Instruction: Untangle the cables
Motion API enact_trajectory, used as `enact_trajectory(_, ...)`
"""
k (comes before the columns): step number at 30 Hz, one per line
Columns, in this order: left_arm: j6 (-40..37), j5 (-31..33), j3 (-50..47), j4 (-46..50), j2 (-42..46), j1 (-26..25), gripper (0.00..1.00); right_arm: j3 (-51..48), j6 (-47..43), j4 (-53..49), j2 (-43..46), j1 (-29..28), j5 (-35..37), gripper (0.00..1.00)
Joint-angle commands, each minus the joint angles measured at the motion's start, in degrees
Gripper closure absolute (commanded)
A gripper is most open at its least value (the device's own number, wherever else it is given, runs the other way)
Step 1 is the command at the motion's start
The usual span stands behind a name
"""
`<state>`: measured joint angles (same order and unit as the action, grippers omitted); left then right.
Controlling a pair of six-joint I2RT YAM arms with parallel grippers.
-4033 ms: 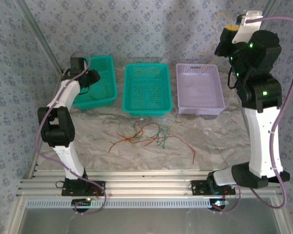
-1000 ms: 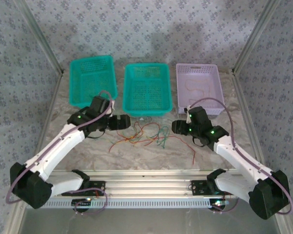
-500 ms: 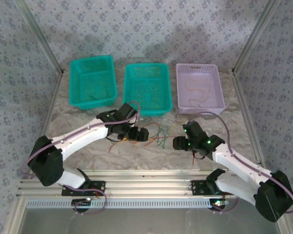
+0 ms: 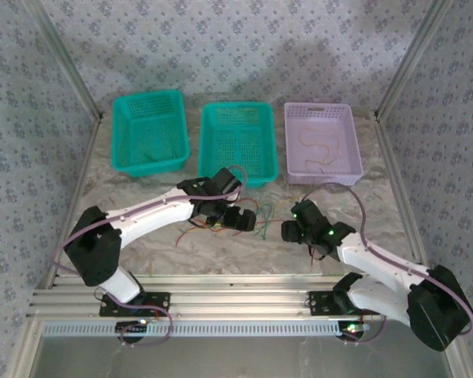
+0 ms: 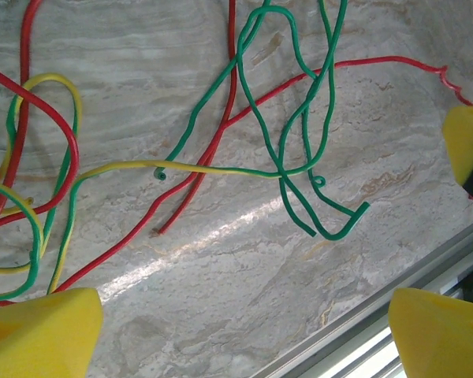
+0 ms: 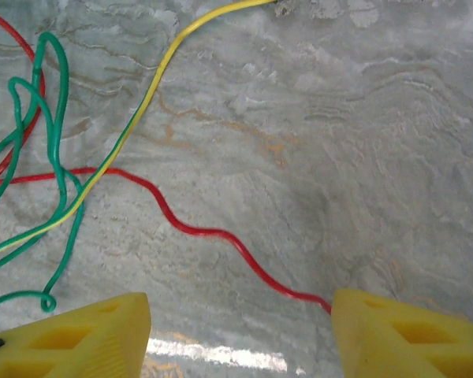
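Both arms are down from their raised pose of a few seconds ago. Over the last half second the left gripper (image 4: 240,218) has slid further right above the cables (image 4: 262,224), while the right gripper (image 4: 288,231) has barely shifted. Each pair of fingers (image 5: 39,331) stands wide apart, holding nothing. The tangle lies on the counter (image 4: 382,201) between the grippers, its red, green and yellow strands too crossed to count. There are three baskets behind: a left teal basket (image 4: 114,134), a middle teal basket (image 4: 236,105), and a lilac basket (image 4: 318,105) holding one cream cable (image 4: 319,150).

Bright even light, soft shadows, glare streak on table (image 5: 221,236), sharp close-ups
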<state>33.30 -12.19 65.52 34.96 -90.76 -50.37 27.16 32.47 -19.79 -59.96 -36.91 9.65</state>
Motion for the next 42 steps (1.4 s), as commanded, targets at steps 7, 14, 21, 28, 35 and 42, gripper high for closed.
enact_trajectory(7, -0.25, 2.82, 6.51, 1.41, -5.56, -3.46, 0.08, 1.67, -0.92, 4.76, -7.5, -0.41, 2.26, 0.55)
enact_trajectory(14, -0.64, 1.89, 8.04, 1.64, -9.11, -3.73, 0.09, 1.76, -1.22, 4.33, -7.04, -0.38, 2.44, 0.61)
enact_trajectory(21, -0.7, 1.72, 8.43, 1.21, -11.85, -4.16, 0.1, 1.27, -1.42, 4.34, -6.17, -0.36, 2.09, 0.6)
enact_trajectory(28, -0.52, 2.23, 10.1, 0.57, -14.1, -4.74, 0.16, 1.58, -1.23, 4.93, -7.66, -0.52, 1.42, 0.65)
enact_trajectory(35, -0.25, 3.54, 10.66, 0.72, -15.03, -4.74, 0.23, 1.67, -1.35, 4.99, -8.05, -0.5, 1.0, 0.78)
enact_trajectory(42, -0.25, 3.22, 11.34, 0.49, -16.11, -4.74, 0.41, 1.85, -1.61, 4.9, -8.3, -0.51, 0.82, 0.86)
